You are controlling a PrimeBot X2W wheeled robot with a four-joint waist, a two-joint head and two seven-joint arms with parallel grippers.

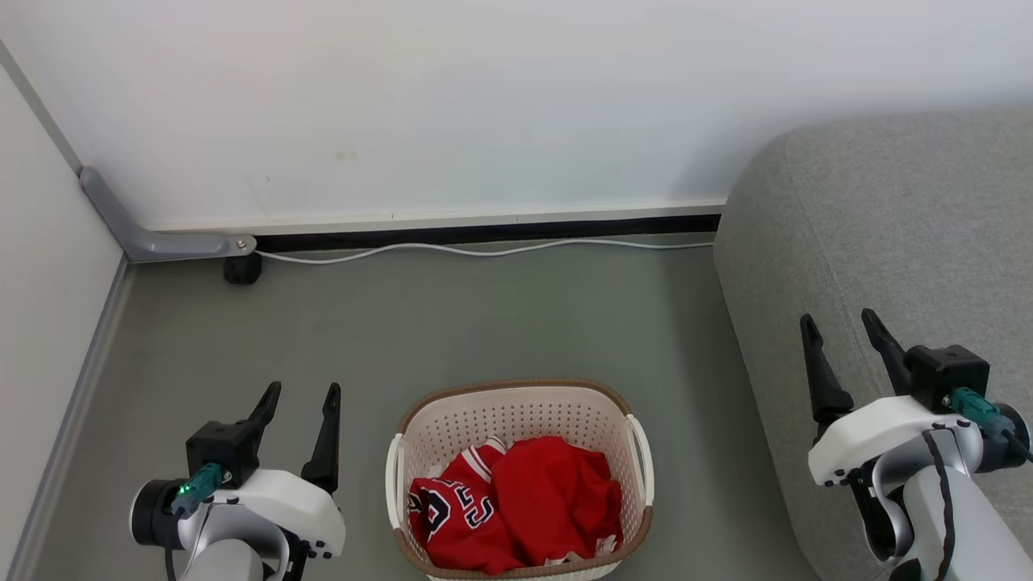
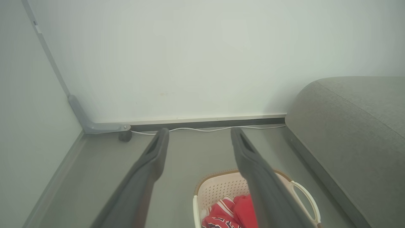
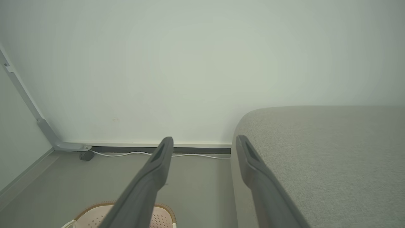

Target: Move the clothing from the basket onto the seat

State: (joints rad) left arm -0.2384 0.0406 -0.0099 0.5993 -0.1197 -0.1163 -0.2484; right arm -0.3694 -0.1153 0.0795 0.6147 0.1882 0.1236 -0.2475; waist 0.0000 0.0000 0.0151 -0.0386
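Observation:
The cream perforated basket (image 1: 420, 424) with a brown rim stands on the grey floor at the bottom centre of the head view. Red clothing (image 1: 516, 504) lies crumpled inside it: a plain red piece on the right and a lettered jersey on the left. The grey seat (image 1: 888, 234) rises to the right of the basket. My left gripper (image 1: 303, 391) hovers open to the basket's left, empty. My right gripper (image 1: 839, 319) is open over the seat's left edge, empty. In the left wrist view the basket (image 2: 218, 190) and clothing (image 2: 231, 213) show between my fingers.
A white wall runs along the back with a white cable (image 1: 484, 250) on the floor beneath it. A grey bracket with a black caster (image 1: 240, 268) sits in the left corner. A side wall closes the left. Open floor lies between the basket and back wall.

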